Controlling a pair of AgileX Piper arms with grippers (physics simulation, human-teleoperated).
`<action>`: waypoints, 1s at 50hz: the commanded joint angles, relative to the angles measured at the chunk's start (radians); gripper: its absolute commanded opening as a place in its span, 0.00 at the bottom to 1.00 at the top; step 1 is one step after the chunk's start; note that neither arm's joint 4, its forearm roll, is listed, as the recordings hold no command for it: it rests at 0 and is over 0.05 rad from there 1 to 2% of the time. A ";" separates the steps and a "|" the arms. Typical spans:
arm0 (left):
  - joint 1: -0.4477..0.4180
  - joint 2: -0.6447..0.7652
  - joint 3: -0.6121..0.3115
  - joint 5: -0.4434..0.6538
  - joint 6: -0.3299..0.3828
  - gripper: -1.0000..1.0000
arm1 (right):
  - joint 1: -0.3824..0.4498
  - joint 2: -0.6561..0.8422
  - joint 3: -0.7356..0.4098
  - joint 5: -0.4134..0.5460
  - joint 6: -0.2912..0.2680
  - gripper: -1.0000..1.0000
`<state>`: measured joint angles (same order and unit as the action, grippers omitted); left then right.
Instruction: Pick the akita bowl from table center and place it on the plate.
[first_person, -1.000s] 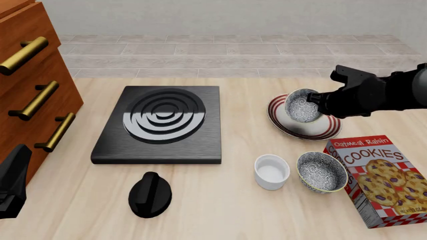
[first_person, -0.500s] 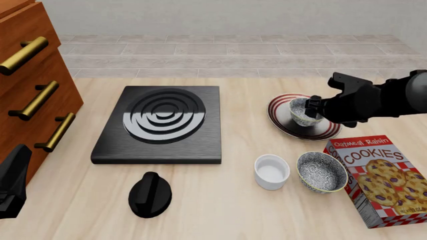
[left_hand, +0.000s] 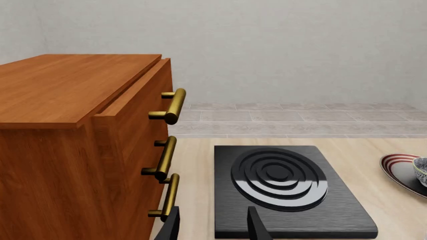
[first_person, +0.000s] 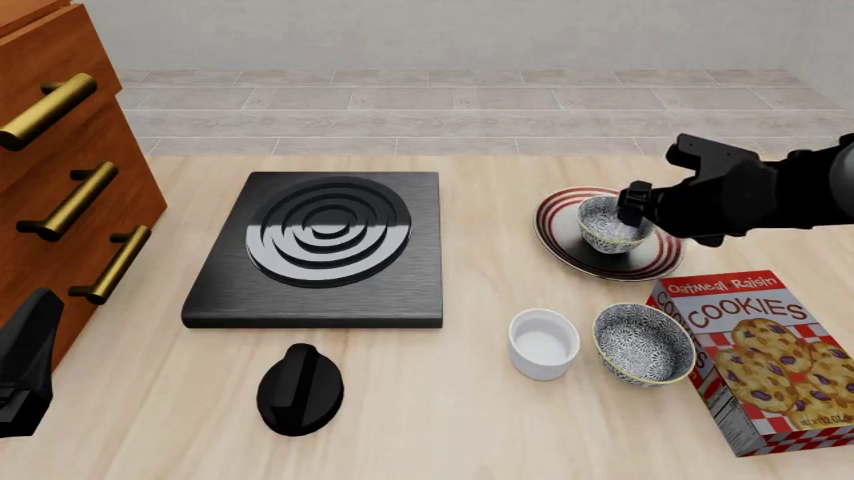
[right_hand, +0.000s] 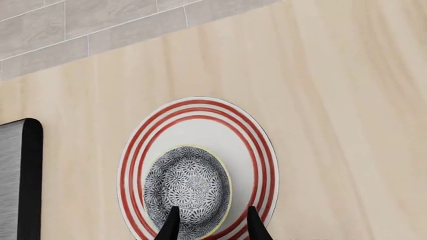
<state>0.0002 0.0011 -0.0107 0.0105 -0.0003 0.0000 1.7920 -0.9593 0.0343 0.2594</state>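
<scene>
The akita bowl (first_person: 611, 226) stands upright on the red-striped plate (first_person: 566, 250) at the right of the table. My right gripper (first_person: 623, 210) hovers just over the bowl's right rim, open, with its fingers straddling the rim. In the right wrist view the bowl (right_hand: 187, 187) rests a little off centre on the plate (right_hand: 200, 111), and the gripper (right_hand: 211, 226) shows a wide gap between its fingers. My left gripper (first_person: 38, 325) stays low at the near left, open and holding nothing (left_hand: 212, 227). The plate's edge (left_hand: 399, 167) shows in the left wrist view.
Another speckled bowl (first_person: 645, 343) and a white cup (first_person: 543, 343) stand in front of the plate, beside a cookie box (first_person: 771, 360). A black burner plate (first_person: 320, 248) lies mid-table, a black knob (first_person: 299, 390) lies nearer, and a wooden drawer cabinet (first_person: 60, 150) stands left.
The right gripper lowered the tilted bowl onto the plate and set it upright. Its fingers have now spread and let go of the rim. The left arm has not moved.
</scene>
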 joint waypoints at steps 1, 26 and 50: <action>0.000 0.000 0.000 0.000 0.000 1.00 | -0.008 -0.049 0.006 0.006 -0.005 1.00; 0.000 0.000 0.000 0.000 0.000 1.00 | 0.063 -0.417 0.160 0.051 -0.070 1.00; 0.000 0.000 0.000 0.000 0.000 1.00 | 0.148 -0.897 0.453 0.029 -0.160 1.00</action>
<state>0.0002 0.0010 -0.0107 0.0104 -0.0002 0.1077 1.0825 -0.6041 0.0572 0.1205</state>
